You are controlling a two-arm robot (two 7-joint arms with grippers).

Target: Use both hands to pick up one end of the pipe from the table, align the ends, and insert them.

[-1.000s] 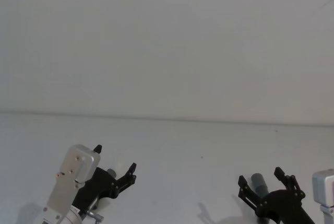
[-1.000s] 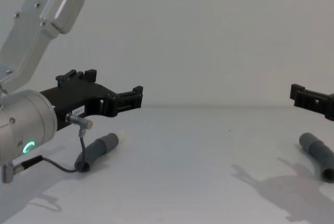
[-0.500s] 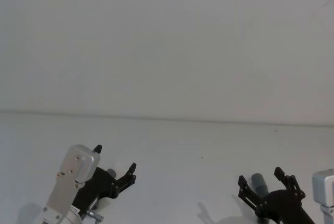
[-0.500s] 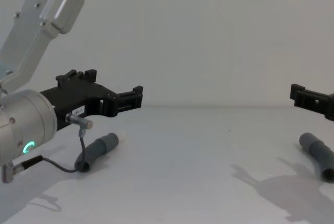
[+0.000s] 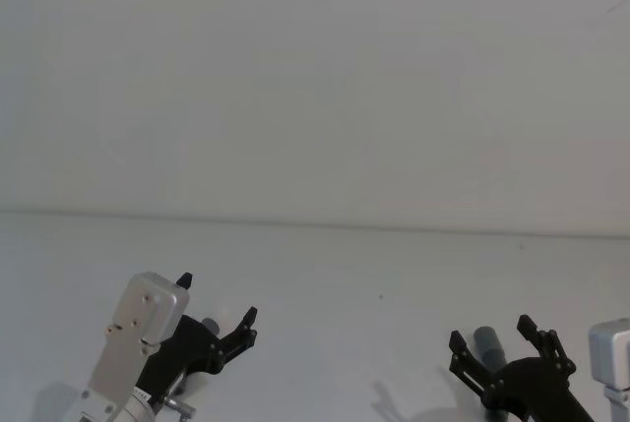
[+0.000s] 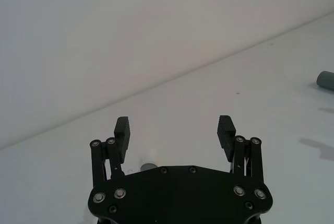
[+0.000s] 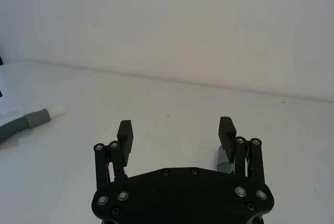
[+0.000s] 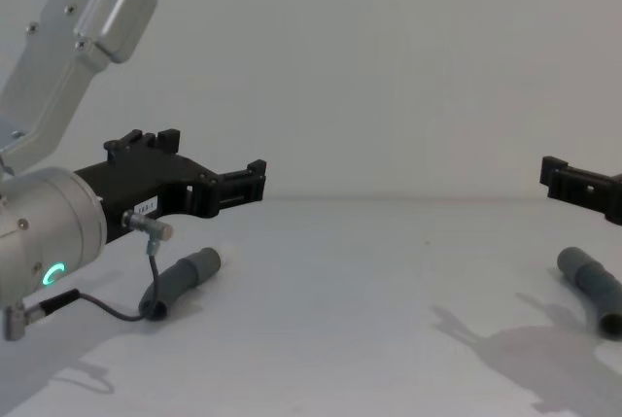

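- Plain white table [image 8: 330, 339] runs back to a bare pale wall [image 8: 389, 48]. The matte top carries soft shadows under both arms.
- Pipe is in two separate pieces, both lying flat on the table and well apart, one towards each side.
- Left piece [image 8: 185, 279]: dark ribbed hose ending in a smooth grey cuff [image 7: 36, 118] with a narrower white tip [image 7: 56, 111]. The cuffed end is angled away from the robot and towards the right.
- Right piece [image 8: 591, 291]: smooth grey cuff, no white tip seen. Its near end looks dark and open in the chest view.
- Left gripper [image 6: 174, 130]: hangs above the left piece, clear of the table. Jaws are spread wide with nothing between them. Its silver wrist [image 8: 49, 237] shows a green ring light [image 8: 53, 273].
- Right gripper [image 7: 176, 128]: hangs over the right piece, jaws also wide and empty. From the head view the cuff shows between the fingers, down on the table.
- Obstructions: a thin black cable [image 8: 107, 308] drops from the left wrist and loops across the near end of the left piece. Whether it touches the hose cannot be told. From the head view, the left gripper's body hides most of that piece.
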